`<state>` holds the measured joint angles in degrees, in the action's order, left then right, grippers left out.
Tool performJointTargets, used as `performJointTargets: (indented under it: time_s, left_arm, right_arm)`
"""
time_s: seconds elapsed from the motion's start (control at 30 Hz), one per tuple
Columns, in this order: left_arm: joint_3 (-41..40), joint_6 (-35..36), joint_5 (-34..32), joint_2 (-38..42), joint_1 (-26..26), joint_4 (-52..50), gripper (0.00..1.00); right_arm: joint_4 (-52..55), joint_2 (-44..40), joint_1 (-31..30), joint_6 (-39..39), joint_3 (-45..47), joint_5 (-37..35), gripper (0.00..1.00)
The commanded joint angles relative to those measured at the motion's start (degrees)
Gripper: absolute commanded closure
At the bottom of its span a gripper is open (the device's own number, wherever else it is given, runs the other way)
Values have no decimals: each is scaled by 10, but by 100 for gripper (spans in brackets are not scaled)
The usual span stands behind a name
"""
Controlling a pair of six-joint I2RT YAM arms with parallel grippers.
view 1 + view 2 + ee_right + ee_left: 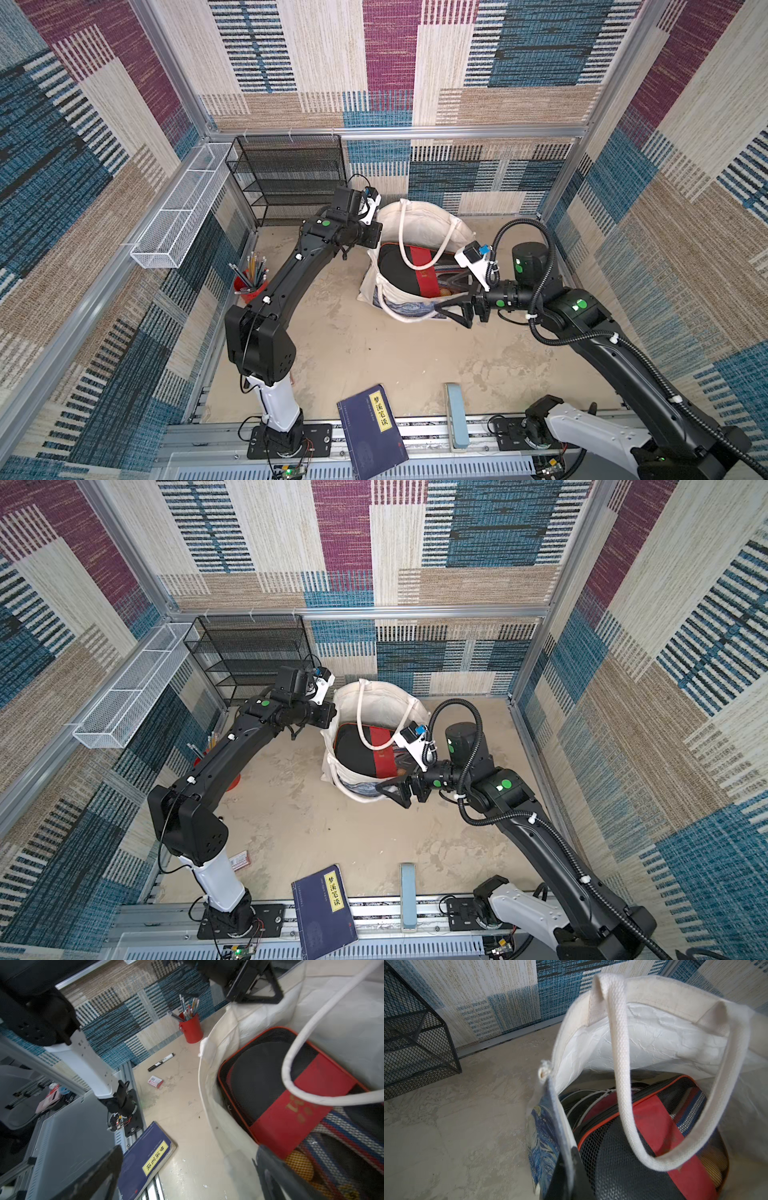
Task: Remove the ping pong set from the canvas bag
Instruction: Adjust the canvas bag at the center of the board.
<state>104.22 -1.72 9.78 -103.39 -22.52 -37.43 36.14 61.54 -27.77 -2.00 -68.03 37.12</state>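
Cream-white canvas bag is stood on the tan worktop, its side edge pinched in the closed left jaws. A black-and-red mesh ping pong case is seen inside it. The right jaws are spread wide over its near rim, nothing held.

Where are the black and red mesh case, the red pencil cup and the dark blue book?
black-red mesh case [424,279]: in a top view, on its red band.
red pencil cup [192,1029]: right wrist view, on its side wall.
dark blue book [370,440]: in a top view, on its bare cover.
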Motion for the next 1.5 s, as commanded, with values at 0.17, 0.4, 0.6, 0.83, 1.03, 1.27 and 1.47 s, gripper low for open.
performJointTargets:
  time_s: [0.17, 0.4, 0.6, 0.83, 1.03, 1.27, 1.47]
  left_arm:
    - [-36, -14, 30, 34, 1, 41, 100]
    - [-61, -24, 51, 57, 1, 65, 100]
    - [-84, -25, 63, 64, 0, 85, 100]
    - [-110, -27, 90, 67, 0, 116, 100]
    - [-118, -25, 101, 69, 0, 127, 100]
    - [-129, -19, 114, 70, -1, 138, 100]
    - [-154, -12, 131, 85, -2, 155, 100]
  right_arm:
    - [-62, 142, 14, 148, -73, -122, 1]
    - [-141, 131, 74, 220, 11, -95, 1]
    - [-236, 161, 84, 261, 57, -45, 1]
    - [-327, 221, 83, 279, 49, -10, 1]
    - [-372, 217, 84, 268, 32, 14, 1]
    - [-342, 214, 84, 229, -75, 43, 1]
    - [-270, 312, 118, 164, -229, 25, 1]
